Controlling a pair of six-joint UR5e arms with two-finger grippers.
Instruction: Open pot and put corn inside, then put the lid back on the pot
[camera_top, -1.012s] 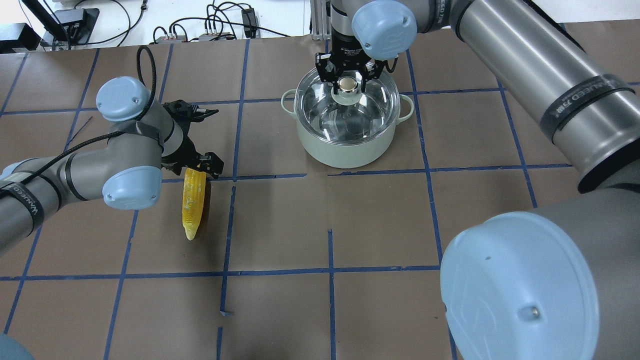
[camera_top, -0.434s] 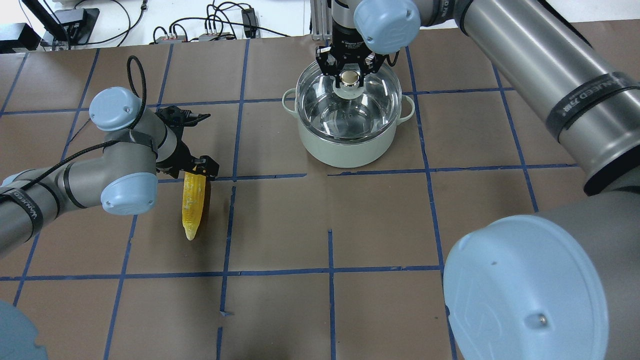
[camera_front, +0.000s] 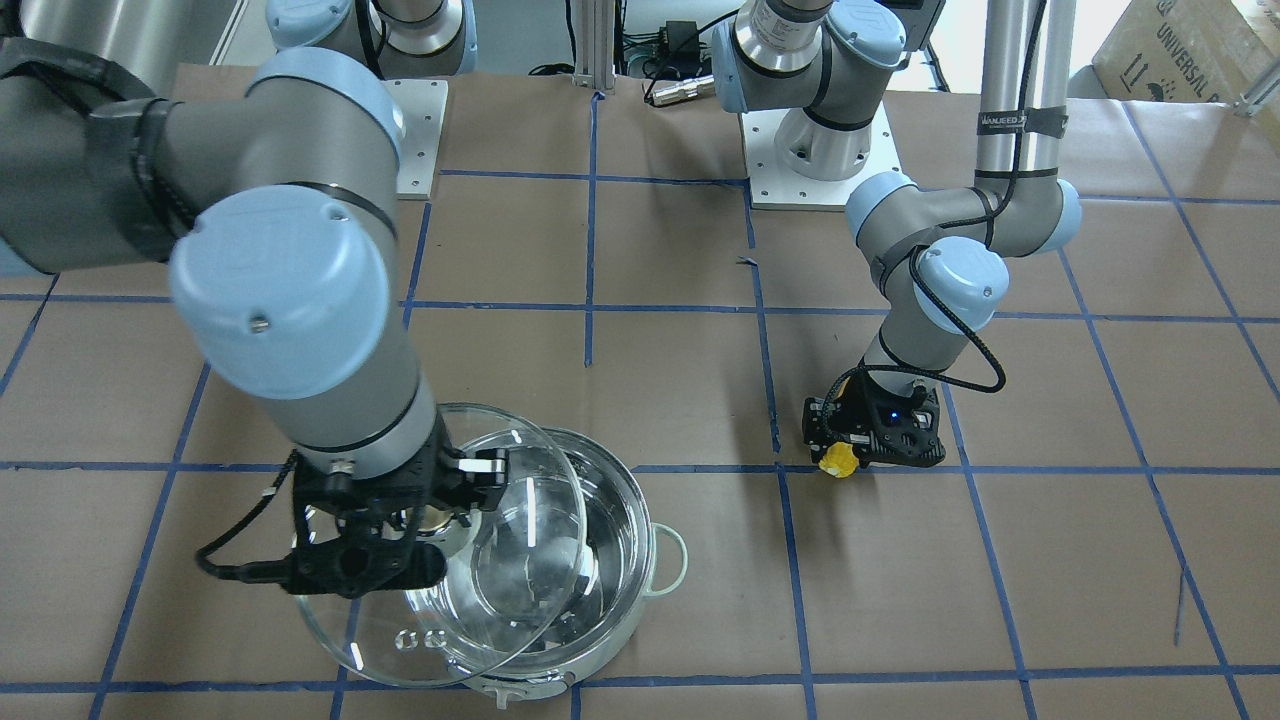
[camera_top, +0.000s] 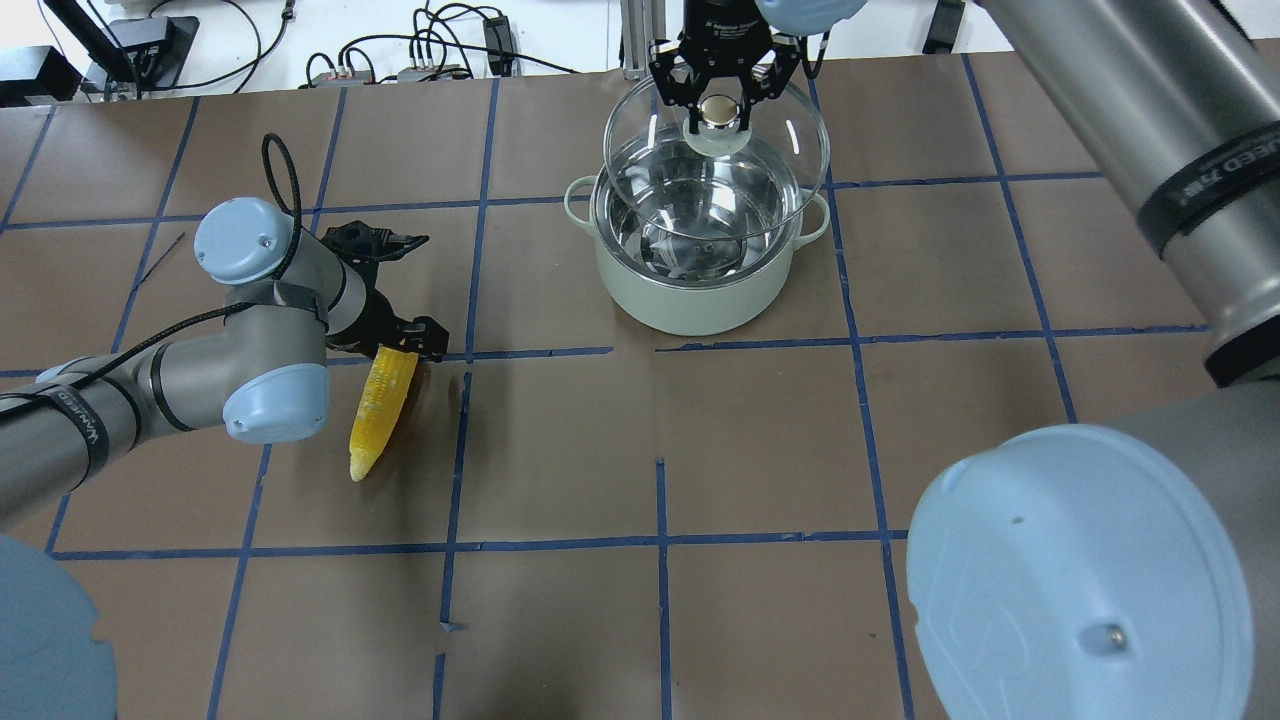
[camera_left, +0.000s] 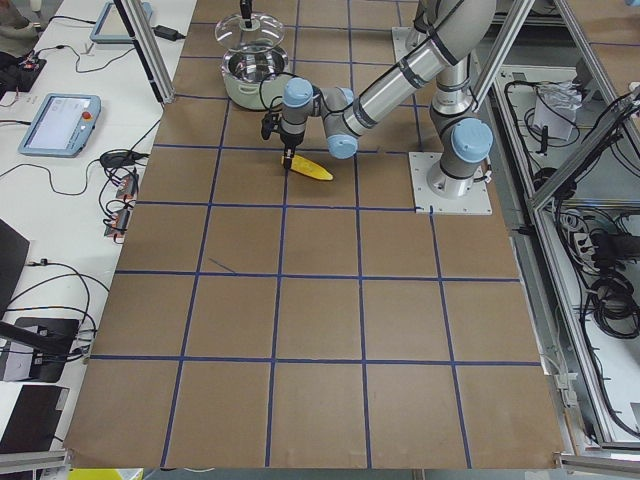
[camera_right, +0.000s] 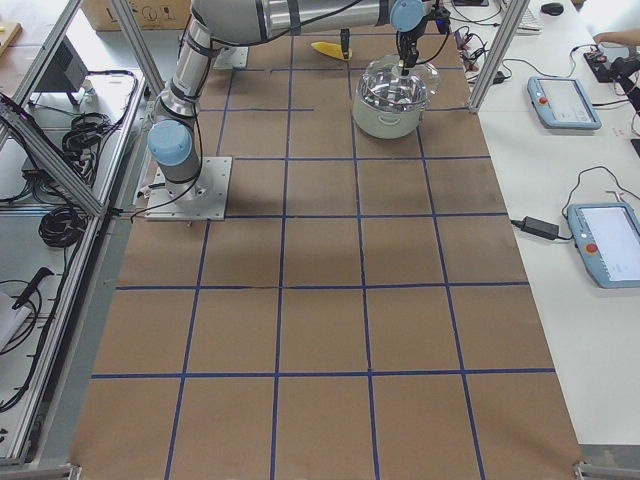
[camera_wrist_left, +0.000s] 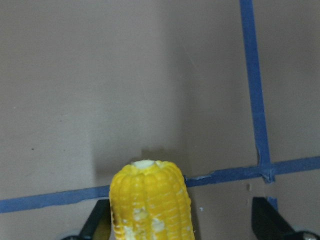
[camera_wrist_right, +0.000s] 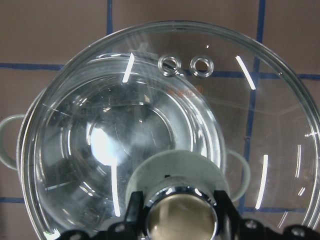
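Observation:
The pot (camera_top: 690, 290) stands uncovered at the far middle of the table. My right gripper (camera_top: 717, 110) is shut on the knob of the glass lid (camera_top: 785, 130) and holds it level above the pot's far rim; the lid also shows in the right wrist view (camera_wrist_right: 250, 125). The corn (camera_top: 380, 412) lies to the pot's left, tip toward me. My left gripper (camera_top: 402, 345) straddles its thick end. In the left wrist view one finger (camera_wrist_left: 97, 222) touches the corn (camera_wrist_left: 150, 200) and a gap shows before the other finger (camera_wrist_left: 270, 222).
Blue tape lines (camera_top: 660, 540) divide the brown table cover into squares. Cables and boxes (camera_top: 420, 50) lie beyond the far edge. My right arm's large elbow (camera_top: 1080, 580) fills the near right of the overhead view.
My right gripper has lifted the lid off the pot and carried it up and away from me. The corn's tip has swung a little to the left under my left gripper.

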